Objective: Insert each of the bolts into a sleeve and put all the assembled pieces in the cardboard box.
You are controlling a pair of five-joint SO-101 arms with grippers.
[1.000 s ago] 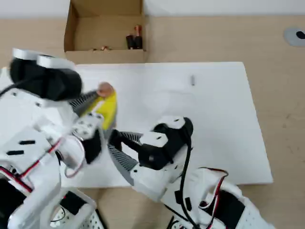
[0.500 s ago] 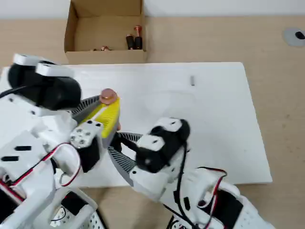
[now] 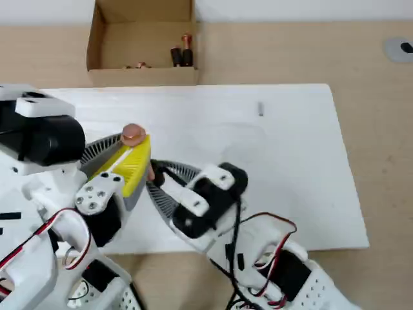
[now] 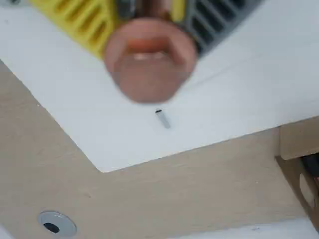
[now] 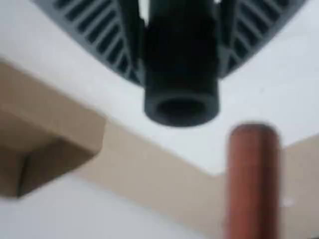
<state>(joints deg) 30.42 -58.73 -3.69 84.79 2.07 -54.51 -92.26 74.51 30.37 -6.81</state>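
Copper bolt (image 3: 133,134), head up, is clamped in the left tool (image 3: 131,147) over the white sheet (image 3: 277,161); beside it the right tool (image 3: 155,177) grips a black sleeve (image 5: 182,64). Assembled pieces (image 3: 181,51) lie in the cardboard box (image 3: 95,45).

Bright, even light leaves only faint, soft shadows on the white sheet (image 3: 290,168).
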